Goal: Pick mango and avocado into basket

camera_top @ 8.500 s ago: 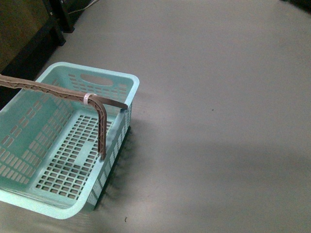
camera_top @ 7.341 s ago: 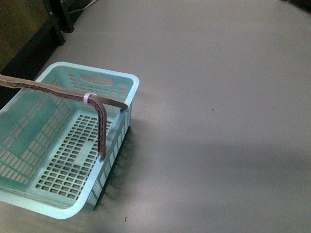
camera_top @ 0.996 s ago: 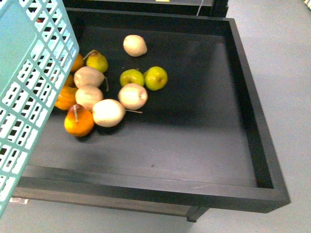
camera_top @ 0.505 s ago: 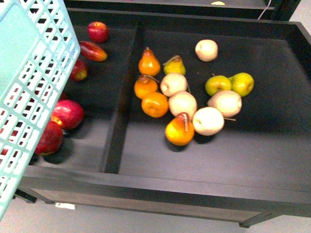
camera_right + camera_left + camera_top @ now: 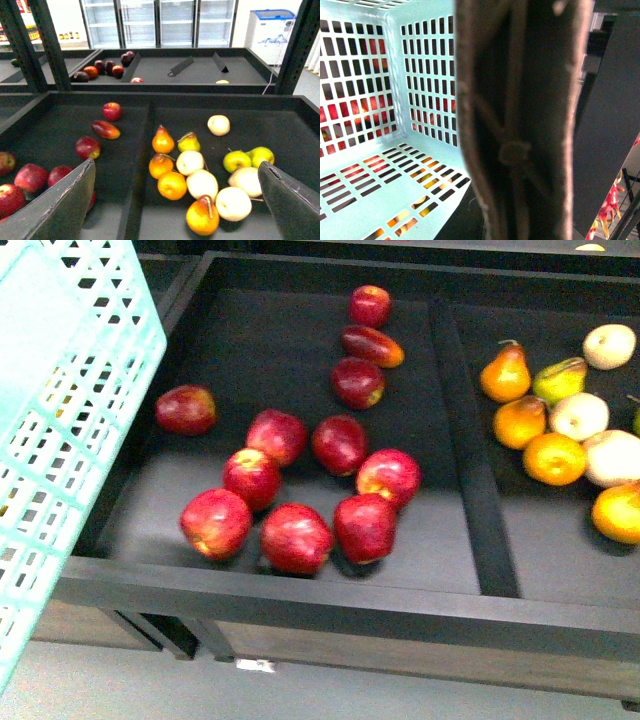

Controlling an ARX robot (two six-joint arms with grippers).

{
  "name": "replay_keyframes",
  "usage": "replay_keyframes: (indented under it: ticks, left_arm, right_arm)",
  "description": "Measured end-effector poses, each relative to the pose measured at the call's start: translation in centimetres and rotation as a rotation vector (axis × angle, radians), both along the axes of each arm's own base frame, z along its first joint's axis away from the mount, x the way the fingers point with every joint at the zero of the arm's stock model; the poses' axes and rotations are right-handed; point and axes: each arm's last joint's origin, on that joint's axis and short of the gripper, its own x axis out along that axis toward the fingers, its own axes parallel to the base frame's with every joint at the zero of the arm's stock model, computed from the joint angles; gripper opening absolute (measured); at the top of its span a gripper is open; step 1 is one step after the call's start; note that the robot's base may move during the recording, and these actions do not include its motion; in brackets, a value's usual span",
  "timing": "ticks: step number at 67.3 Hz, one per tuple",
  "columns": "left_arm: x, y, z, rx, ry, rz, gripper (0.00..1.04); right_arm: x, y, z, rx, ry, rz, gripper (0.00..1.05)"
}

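The turquoise slotted basket hangs tilted at the left edge of the front view, beside the black fruit bins. In the left wrist view its brown-grey ribbed handle fills the middle, with my left gripper shut on it and its fingers hidden. The basket's slotted walls and base hold nothing; red and yellow-orange colours show through the slots. My right gripper is open above the bins, with nothing between its dark fingers. I cannot make out the mango or the avocado in any view.
Several red apples lie in the left black bin. An elongated red-orange fruit lies at its back. Right of a divider, pears and orange fruits are piled. A raised rim fronts the bins. Further shelves and glass fridges stand behind.
Earlier the basket stood on bare grey floor. Over the last second the front view has swept left from the pear bin to the apple bin, with the basket staying at the left edge.
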Motion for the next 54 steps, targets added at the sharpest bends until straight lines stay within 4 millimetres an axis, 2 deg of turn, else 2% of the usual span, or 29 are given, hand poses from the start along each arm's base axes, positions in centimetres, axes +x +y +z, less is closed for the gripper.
replay_keyframes:
  ticks: [54]
  left_arm:
    - [0.00,0.01,0.01,0.001,0.001,0.003,0.05]
  right_arm:
    - [-0.01,0.01,0.01,0.000,-0.001,0.003,0.96]
